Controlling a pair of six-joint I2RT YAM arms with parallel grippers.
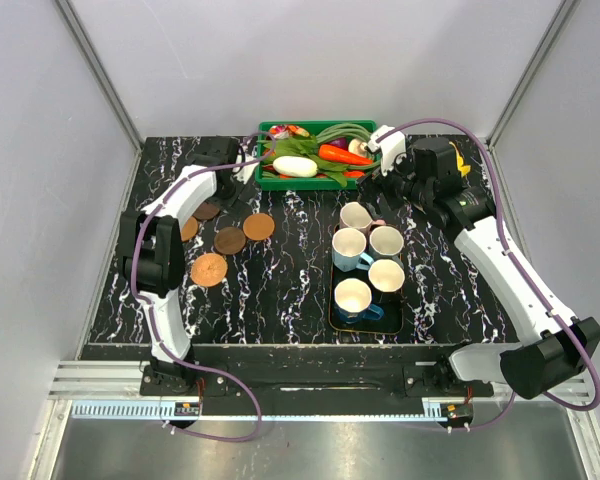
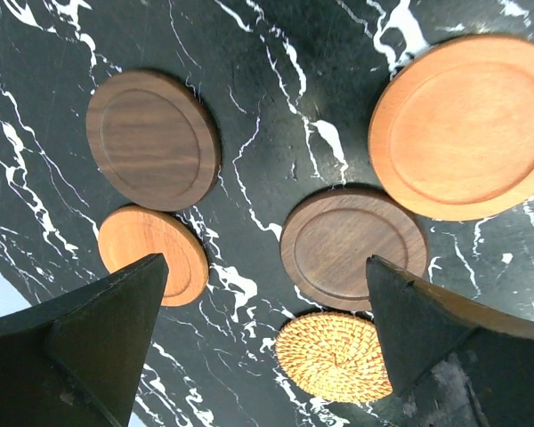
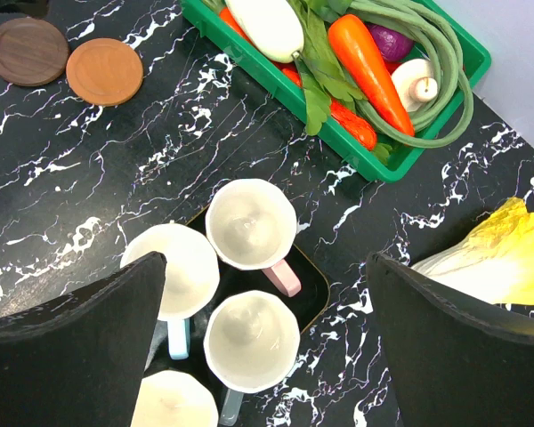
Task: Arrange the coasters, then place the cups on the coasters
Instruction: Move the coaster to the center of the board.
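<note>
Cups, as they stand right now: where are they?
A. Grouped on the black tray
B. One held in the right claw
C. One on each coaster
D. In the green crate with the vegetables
A: all five cups sit together on the black tray, and the coasters lie apart from it with nothing on them.

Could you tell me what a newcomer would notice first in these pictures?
The green tray heaped with bright vegetables at the far edge of the black marbled table stands out most. Next come the cream-white-lined mugs clustered on a black rectangular tray right of centre, and the round wooden coasters scattered to the left.
</note>
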